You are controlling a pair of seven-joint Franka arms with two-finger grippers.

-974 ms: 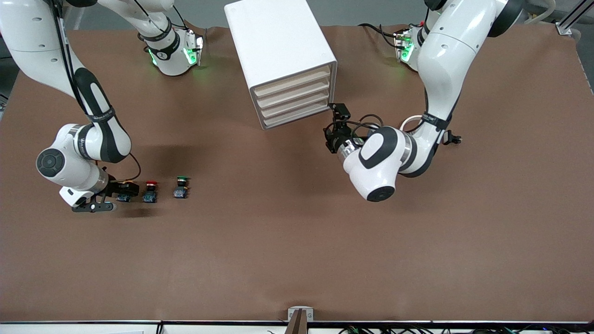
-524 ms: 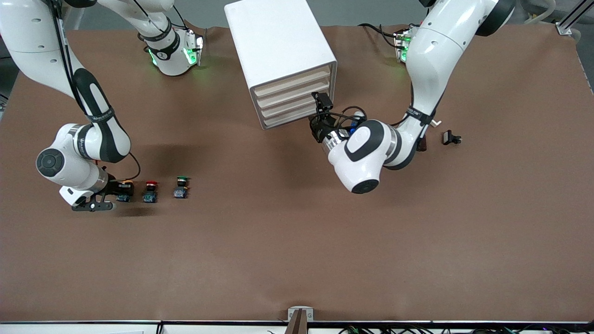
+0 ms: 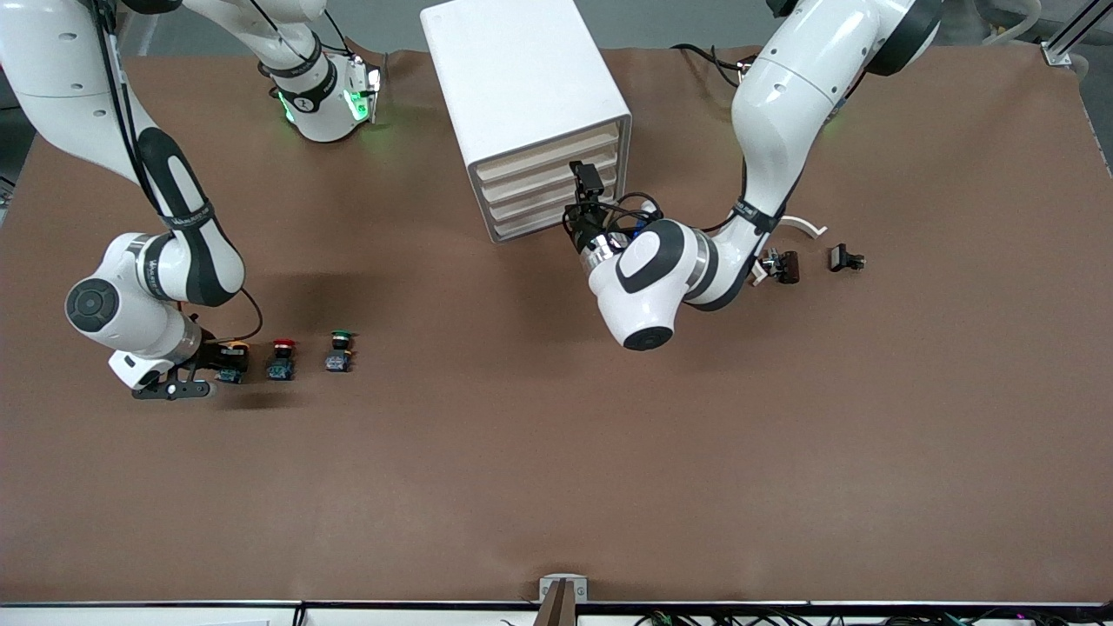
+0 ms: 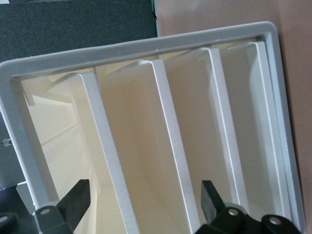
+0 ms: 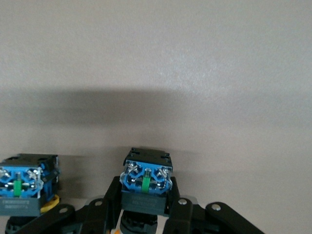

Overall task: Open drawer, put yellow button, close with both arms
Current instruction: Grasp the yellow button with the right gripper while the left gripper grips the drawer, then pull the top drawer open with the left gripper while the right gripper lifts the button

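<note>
Right end effector (image 3: pixel 228 361) pinched tight on the yellow button (image 5: pixel 146 184) on the table (image 3: pixel 556 452). Left end effector (image 4: pixel 144 204) spread wide at the drawer (image 3: pixel 549 153) fronts.

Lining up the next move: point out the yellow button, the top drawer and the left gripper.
yellow button (image 3: pixel 233 349): front view, orange cap edge.
drawer (image 3: pixel 548 153): front view, beige front strip.
left gripper (image 4: pixel 146 202): left wrist view, midway between fingertips.

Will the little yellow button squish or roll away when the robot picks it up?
Probably not squish: the yellow button looks like hard plastic, with a blocky base. That square base, clamped by the right hand, likely won't roll. Being small, it's probably light. The left hand is open at the drawers.
</note>
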